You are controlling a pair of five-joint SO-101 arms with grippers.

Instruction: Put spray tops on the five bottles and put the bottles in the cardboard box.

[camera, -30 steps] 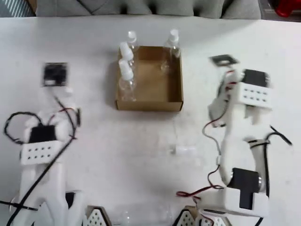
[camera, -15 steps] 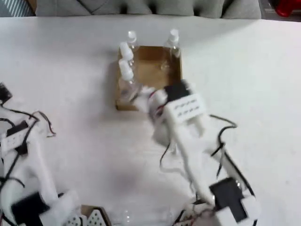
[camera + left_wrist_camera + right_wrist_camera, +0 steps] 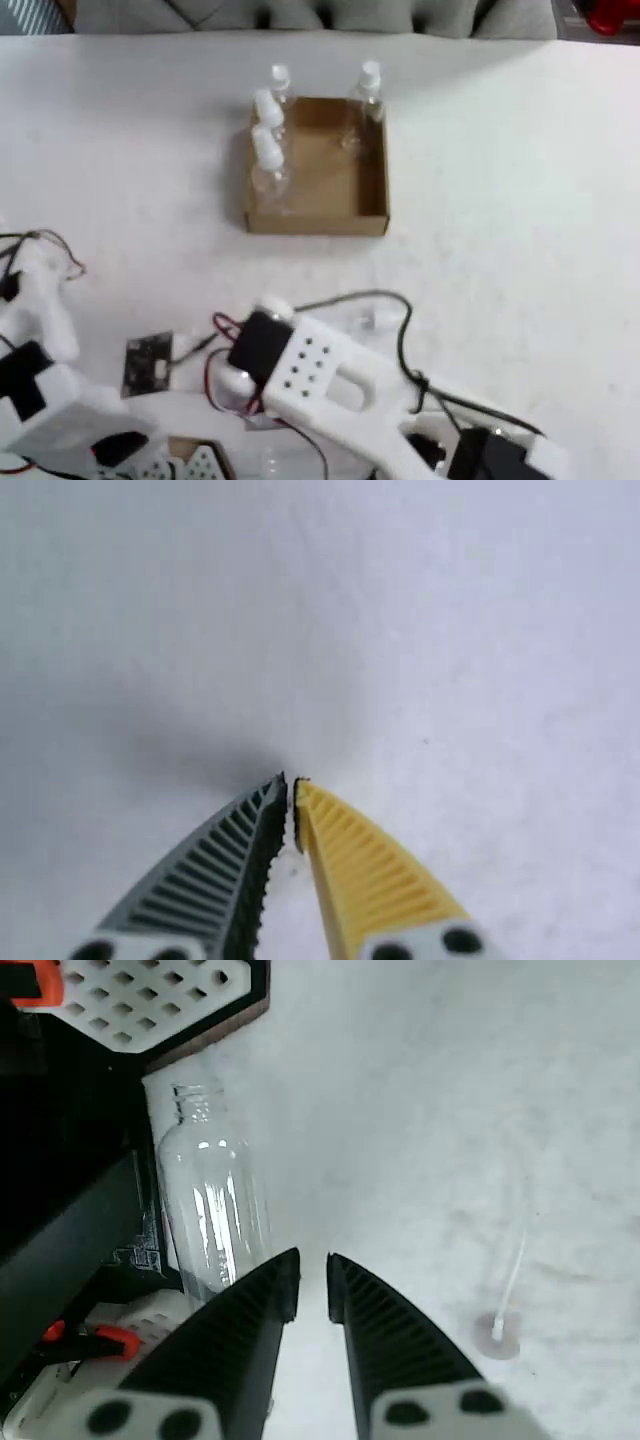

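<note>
The left gripper [image 3: 292,785] is pressed shut, the right gripper [image 3: 312,1260] is held a crack open, and an open bottle [image 3: 210,1210] is seen lying just beside it.

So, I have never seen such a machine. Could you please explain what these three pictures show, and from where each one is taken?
These are two small white robot arms, the left arm and the right arm, at a white table. The high view looks down from above: a brown cardboard box stands there, and four clear plastic bottles with white spray tops appear to stand inside it. The other two pictures come from cameras on the arms' wrists, each looking along its own gripper. The left gripper, with one grey and one yellow finger, is shut on nothing. The right gripper, black, is slightly open and empty; beyond it lie a clear uncapped bottle and a loose white spray top with a thin tube.
</note>
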